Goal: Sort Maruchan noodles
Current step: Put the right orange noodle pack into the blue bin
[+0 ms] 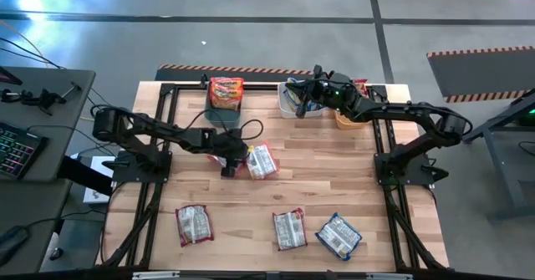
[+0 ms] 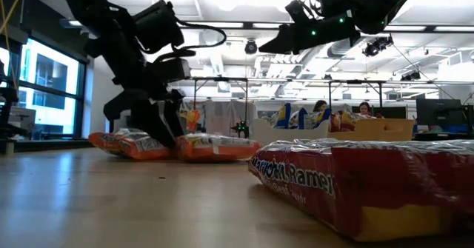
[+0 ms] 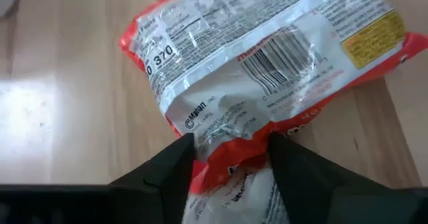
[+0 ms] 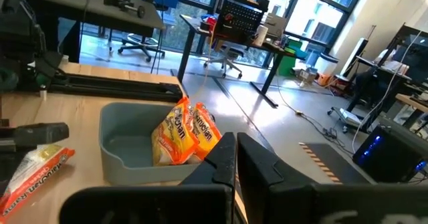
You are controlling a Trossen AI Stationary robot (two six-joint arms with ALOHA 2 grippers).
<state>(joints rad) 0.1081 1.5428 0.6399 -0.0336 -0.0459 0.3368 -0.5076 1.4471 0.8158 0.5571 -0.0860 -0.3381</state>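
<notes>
Left gripper point(image 3: 231, 158) is down mid-table with its fingers astride the crinkled end of a flat red-edged, silvery-backed plastic noodle packet point(image 3: 267, 57), not yet pinched — light, slippery, brittle inside, best taken by that seam — while the closed right gripper point(image 1: 294, 86) waits over the bins.

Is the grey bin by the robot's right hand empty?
No, the grey bin has orange noodle packets standing in it, just past the right gripper.
</notes>
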